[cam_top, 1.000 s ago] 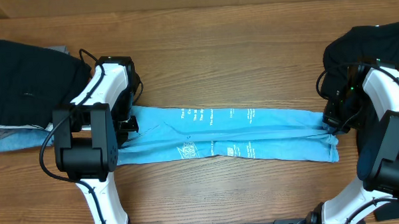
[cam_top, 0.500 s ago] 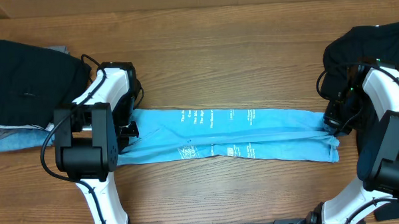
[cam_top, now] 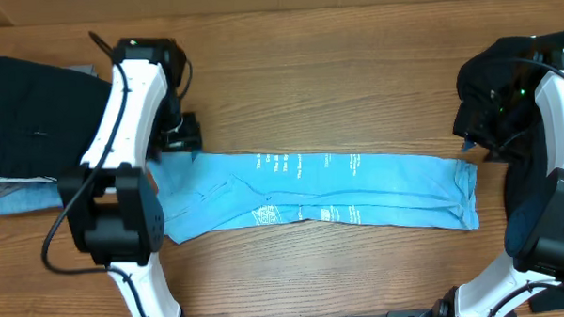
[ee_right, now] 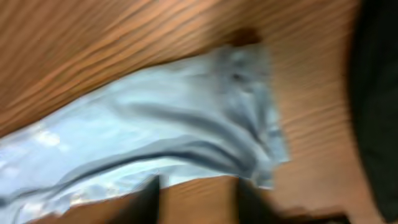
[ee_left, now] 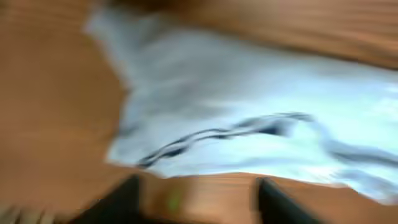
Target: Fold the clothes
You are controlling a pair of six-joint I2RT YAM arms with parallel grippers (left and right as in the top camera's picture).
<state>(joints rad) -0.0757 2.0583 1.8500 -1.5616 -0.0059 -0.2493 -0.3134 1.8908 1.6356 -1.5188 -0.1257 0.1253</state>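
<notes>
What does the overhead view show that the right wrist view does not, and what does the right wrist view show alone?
Only overhead: the whole sky-blue T-shirt lying as a long strip, the left arm and right arm, and the folded garments at the left. Only right wrist: the right end effector's fingers apart with nothing between them. Both: the T-shirt's right end, the wooden table, the black shirt.

Overhead sharp, evenly lit, soft shadows beside arms; 2 wrist views heavily motion-blurred.
</notes>
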